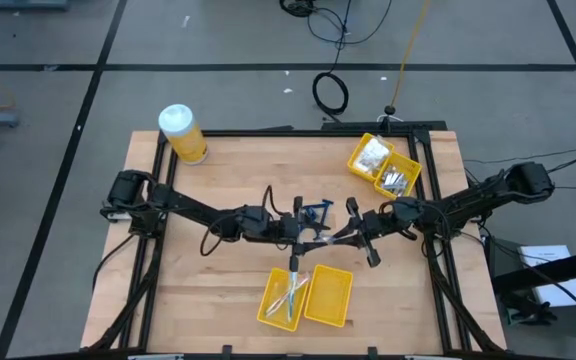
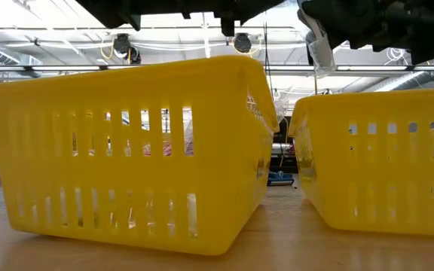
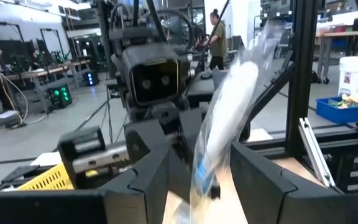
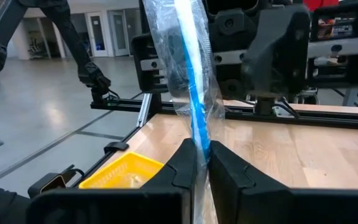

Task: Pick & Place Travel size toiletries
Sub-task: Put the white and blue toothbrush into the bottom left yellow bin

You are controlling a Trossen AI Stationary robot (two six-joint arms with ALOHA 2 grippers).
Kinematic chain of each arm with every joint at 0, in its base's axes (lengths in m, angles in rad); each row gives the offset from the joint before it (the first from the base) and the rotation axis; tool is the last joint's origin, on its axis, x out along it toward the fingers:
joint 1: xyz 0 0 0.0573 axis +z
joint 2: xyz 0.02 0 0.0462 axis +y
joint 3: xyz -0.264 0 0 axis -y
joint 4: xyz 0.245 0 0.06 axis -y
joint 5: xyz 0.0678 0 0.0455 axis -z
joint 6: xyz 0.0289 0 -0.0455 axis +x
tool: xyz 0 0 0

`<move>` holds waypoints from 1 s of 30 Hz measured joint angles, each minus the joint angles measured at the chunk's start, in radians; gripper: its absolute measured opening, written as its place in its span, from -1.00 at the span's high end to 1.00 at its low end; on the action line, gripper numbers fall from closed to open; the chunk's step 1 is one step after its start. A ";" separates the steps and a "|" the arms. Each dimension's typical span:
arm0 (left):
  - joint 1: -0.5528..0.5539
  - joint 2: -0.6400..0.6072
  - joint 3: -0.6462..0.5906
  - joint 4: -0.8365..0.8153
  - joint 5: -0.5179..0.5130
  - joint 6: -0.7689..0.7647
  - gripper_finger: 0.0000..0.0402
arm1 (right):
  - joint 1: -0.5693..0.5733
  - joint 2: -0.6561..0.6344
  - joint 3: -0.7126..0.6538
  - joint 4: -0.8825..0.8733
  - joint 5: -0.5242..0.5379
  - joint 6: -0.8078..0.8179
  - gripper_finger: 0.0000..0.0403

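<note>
A travel size toiletry, a thin blue stick in a clear crinkled wrapper [image 4: 194,93], is held above the table's middle. My right gripper [image 4: 202,155] [image 1: 356,228] is shut on it. My left gripper [image 3: 201,180] [image 1: 313,232] faces it from the left, open. Its fingers stand on either side of the wrapper's white-looking other end [image 3: 225,112], with a gap showing on both sides. In the low view the wrapper [image 2: 319,49] hangs under the dark grippers, above the gap between the two near bins. My right gripper pinches the clear wrapper with the blue stick [image 4: 199,140] between its two fingers. The fingers come level from the table's right side and lie across the stick. The wrapped stick is lifted clear of the table and reaches on past the fingertips toward my left gripper.
Two yellow bins sit near the front edge: the left one [image 1: 283,297] holds thin sticks, and the right one [image 1: 330,296] sits beside it. Two more yellow bins [image 1: 383,165] stand at the far right, with packets and silvery pieces. A yellow jar with a white lid [image 1: 181,132] stands far left.
</note>
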 joint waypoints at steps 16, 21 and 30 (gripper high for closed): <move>-0.002 0.000 0.003 0.004 0.000 -0.026 0.19 | 0.000 0.000 0.000 0.000 0.003 0.000 0.92; -0.003 0.063 0.036 0.010 0.000 -0.035 0.19 | 0.000 0.000 0.000 0.000 0.003 -0.004 0.92; -0.002 0.114 0.113 0.014 -0.018 0.011 0.19 | 0.000 0.000 0.002 -0.016 0.001 -0.012 0.92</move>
